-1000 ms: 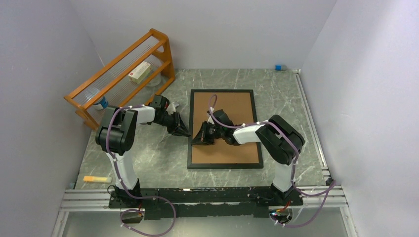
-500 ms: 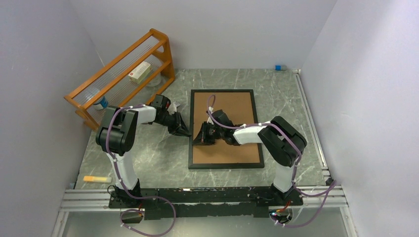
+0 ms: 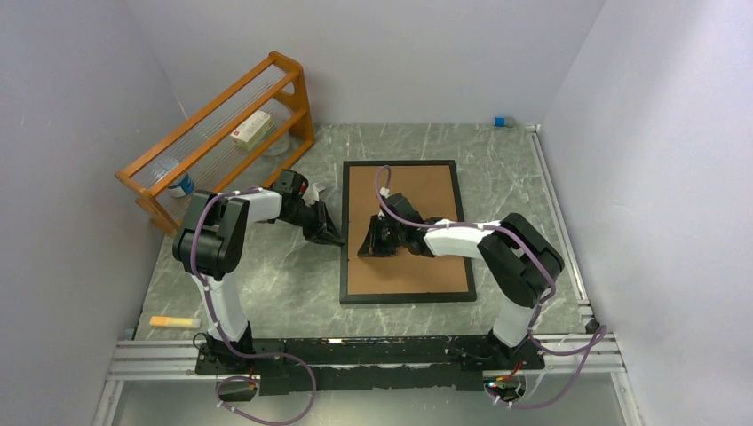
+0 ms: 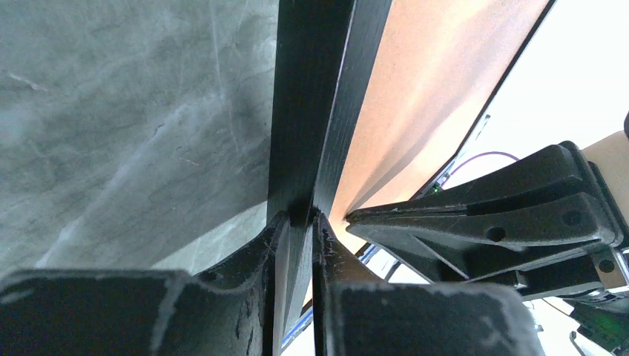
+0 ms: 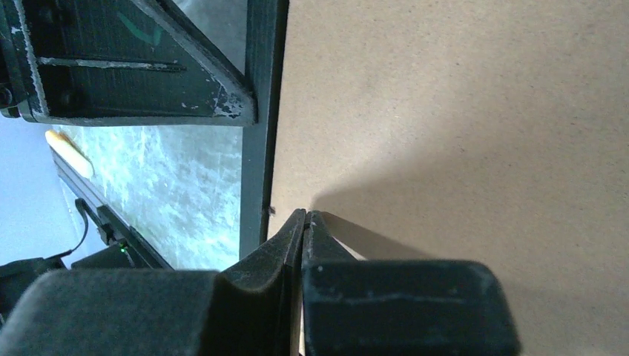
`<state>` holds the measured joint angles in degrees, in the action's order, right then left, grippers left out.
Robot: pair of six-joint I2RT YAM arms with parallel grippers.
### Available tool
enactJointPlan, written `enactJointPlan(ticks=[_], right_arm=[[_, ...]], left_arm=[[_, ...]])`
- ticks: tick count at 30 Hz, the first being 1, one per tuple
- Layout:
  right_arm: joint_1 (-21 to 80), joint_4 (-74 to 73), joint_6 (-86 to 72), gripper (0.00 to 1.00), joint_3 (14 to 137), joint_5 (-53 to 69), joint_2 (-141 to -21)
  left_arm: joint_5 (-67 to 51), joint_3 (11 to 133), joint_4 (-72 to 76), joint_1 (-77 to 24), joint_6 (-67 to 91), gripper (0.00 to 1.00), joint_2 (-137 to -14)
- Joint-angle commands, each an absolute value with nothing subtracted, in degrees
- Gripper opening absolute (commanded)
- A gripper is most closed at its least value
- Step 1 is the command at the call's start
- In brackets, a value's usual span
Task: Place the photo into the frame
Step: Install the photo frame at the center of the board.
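At the left rail of the frame, the left claw is pinching the black border, while the right claw, pressed together, is sitting tip-down at the backing board. The frame is lying back-up on the worktop, and the photo is not showing in any view. Backing-board work appears to be in hand, and the next move is likely calling for prying at the board's edge.

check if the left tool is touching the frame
Touching. The left wrist view shows the left tool clamped on the frame, one finger on each side of its black edge.

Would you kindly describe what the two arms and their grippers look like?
The left arm and right arm have white links, bulky black joints and purple cables. The left gripper and right gripper are black, with tapered fingers scuffed pale.
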<state>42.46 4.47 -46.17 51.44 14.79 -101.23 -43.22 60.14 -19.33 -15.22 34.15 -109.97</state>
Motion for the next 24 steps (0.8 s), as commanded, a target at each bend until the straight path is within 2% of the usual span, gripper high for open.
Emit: enactJointPlan(ticks=[1,10,13,19,24], right_arm=[[41.6,-0.6,-43.7,0.05,51.1,15.0,-99.7],[42.2,14.4,-49.1,0.06,51.5,30.0,-99.5],[42.3,15.5,-50.3,0.0,52.0,31.8,-100.8],[42.3,12.7,-50.7,0.0,53.7,30.2,-104.2],[42.3,10.5,-50.9,0.0,54.0,28.6,-105.8]], left_arm=[[-28.8,56.5,-24.7,-16.9,30.3,0.16,-114.5],[-31.5,56.5,-23.4,-16.9,30.1,0.34,-114.3],[-31.1,56.6,-24.0,-17.0,30.0,0.32,-114.8],[-30.4,56.5,-24.6,-17.0,30.0,0.22,-115.2],[-30.4,56.6,-24.6,-17.1,30.1,0.2,-115.4]])
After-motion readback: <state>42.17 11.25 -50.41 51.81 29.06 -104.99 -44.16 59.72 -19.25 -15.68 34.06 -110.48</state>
